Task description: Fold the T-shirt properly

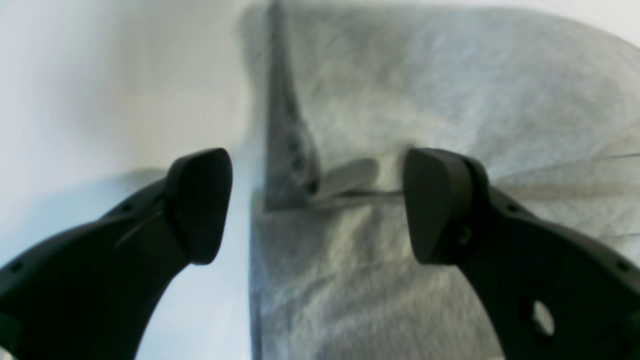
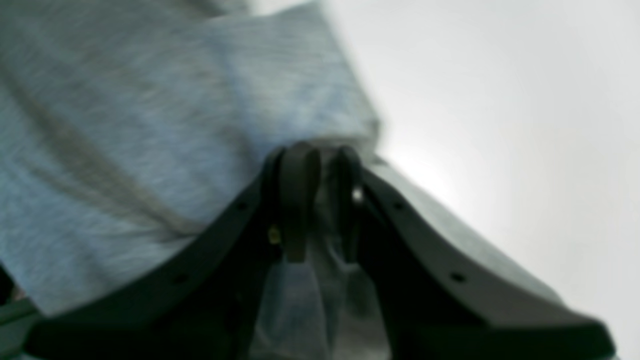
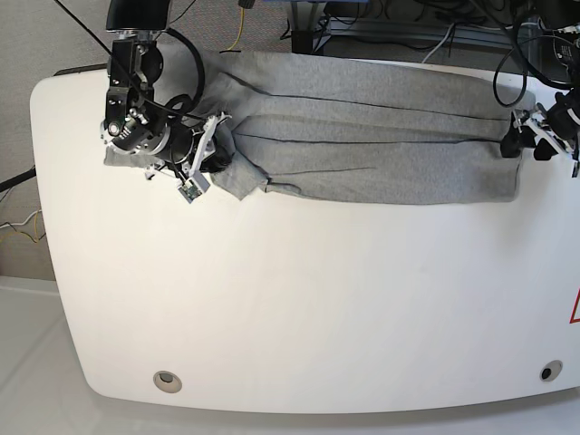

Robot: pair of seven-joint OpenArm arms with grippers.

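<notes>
Across the white table's (image 3: pixel 299 308) twelve o'clock edge, your heather-grey cotton T-shirt (image 3: pixel 381 136) lies half folded; right end effector (image 2: pixel 320 200) clenches cloth at nine o'clock, left end effector (image 1: pixel 317 205) gapes released at three. Grip that edge next.

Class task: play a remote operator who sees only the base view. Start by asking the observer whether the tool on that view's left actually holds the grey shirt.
Observer: Yes. In the right wrist view, the right tool is shut, with a bunch of the heather-grey cotton T-shirt pinched between its fingers.
Operator: And the tool on my right side?
Observer: The left tool is open, one finger over the white table and the other over the cloth.
Operator: What lies between its fingers?
Observer: The shirt's straight edge, with a dark fold running away from it.
</notes>
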